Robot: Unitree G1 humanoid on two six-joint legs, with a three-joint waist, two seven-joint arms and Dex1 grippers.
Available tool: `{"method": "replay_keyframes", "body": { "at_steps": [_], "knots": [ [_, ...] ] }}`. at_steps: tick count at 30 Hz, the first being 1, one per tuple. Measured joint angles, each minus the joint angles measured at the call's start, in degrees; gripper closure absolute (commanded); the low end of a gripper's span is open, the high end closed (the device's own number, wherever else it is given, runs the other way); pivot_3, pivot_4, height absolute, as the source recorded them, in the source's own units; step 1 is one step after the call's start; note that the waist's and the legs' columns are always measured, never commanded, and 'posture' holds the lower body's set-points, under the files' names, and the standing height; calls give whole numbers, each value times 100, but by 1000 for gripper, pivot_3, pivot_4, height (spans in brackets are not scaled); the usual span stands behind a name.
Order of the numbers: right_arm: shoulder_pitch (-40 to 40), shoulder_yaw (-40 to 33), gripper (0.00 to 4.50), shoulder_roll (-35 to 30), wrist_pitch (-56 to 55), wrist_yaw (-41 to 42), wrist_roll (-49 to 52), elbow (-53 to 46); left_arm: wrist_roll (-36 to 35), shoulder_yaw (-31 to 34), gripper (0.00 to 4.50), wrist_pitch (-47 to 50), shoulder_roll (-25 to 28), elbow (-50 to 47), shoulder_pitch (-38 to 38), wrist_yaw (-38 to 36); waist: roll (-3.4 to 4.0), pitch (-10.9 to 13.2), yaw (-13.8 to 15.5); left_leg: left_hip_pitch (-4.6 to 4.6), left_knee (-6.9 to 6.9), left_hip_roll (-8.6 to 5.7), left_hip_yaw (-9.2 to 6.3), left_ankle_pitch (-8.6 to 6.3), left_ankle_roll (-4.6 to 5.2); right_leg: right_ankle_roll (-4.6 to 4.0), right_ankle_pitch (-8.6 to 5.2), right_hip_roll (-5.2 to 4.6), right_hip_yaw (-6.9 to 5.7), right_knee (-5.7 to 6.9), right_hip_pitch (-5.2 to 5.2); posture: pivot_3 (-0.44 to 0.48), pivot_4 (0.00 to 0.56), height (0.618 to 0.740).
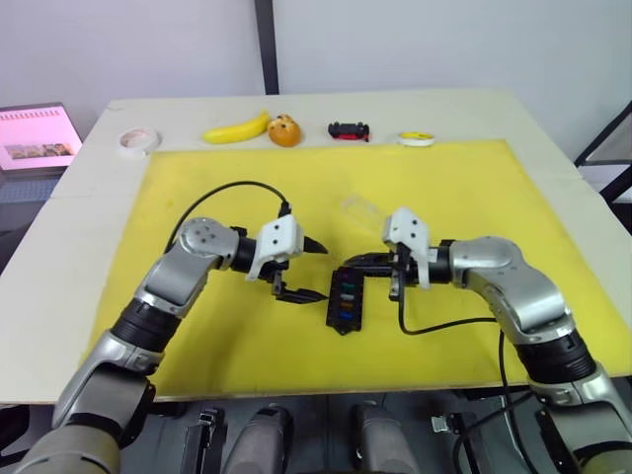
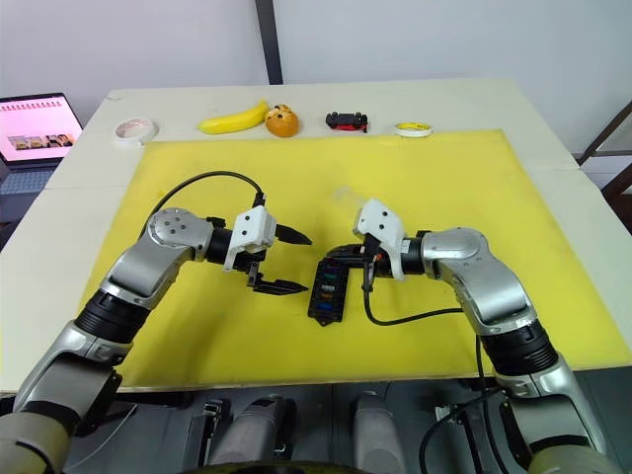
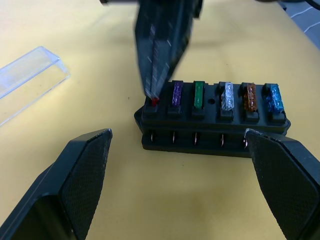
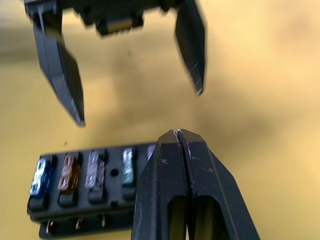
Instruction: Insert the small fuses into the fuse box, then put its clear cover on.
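Note:
The black fuse box (image 1: 346, 301) lies mid-mat on the yellow mat (image 1: 197, 197). In the left wrist view its slots hold purple (image 3: 177, 94), green (image 3: 199, 94), grey (image 3: 227, 96), brown (image 3: 249, 96) and blue (image 3: 272, 97) fuses. A red fuse (image 3: 155, 101) sits in the end slot. My right gripper (image 1: 352, 267) is shut, its tips down on that red fuse. My left gripper (image 1: 322, 272) is open and empty, just left of the box at its far end. The clear cover (image 1: 360, 209) lies on the mat beyond the box.
Along the table's far edge are a white tape roll (image 1: 138, 141), a banana (image 1: 237, 128), an orange fruit (image 1: 284, 130), a black-and-red toy car (image 1: 349, 130) and a yellow roll (image 1: 417, 139). A laptop (image 1: 38, 138) stands far left. Black cables trail from both wrists.

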Motion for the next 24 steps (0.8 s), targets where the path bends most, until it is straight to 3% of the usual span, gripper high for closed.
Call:
{"method": "replay_keyframes", "body": {
  "at_steps": [18,21,24],
  "knots": [
    [154,-171,4475,-7,520,-177,365,-299,-13,15,0,5,-13,-105,12,88,0,-1,3,3,0,0,-1,0,0,0,0,0,0,3,1,0,150,740],
    [317,-395,4475,-124,632,-314,464,-639,-126,238,0,92,11,-351,194,183,0,-1,4,2,0,0,-2,0,1,0,0,0,1,3,1,0,150,740],
    [677,-1078,4475,-350,848,-593,653,-1146,-299,648,0,284,174,-680,678,400,0,-1,9,2,-3,1,-5,-1,2,0,0,-1,2,2,0,0,150,740]
  ]
}}
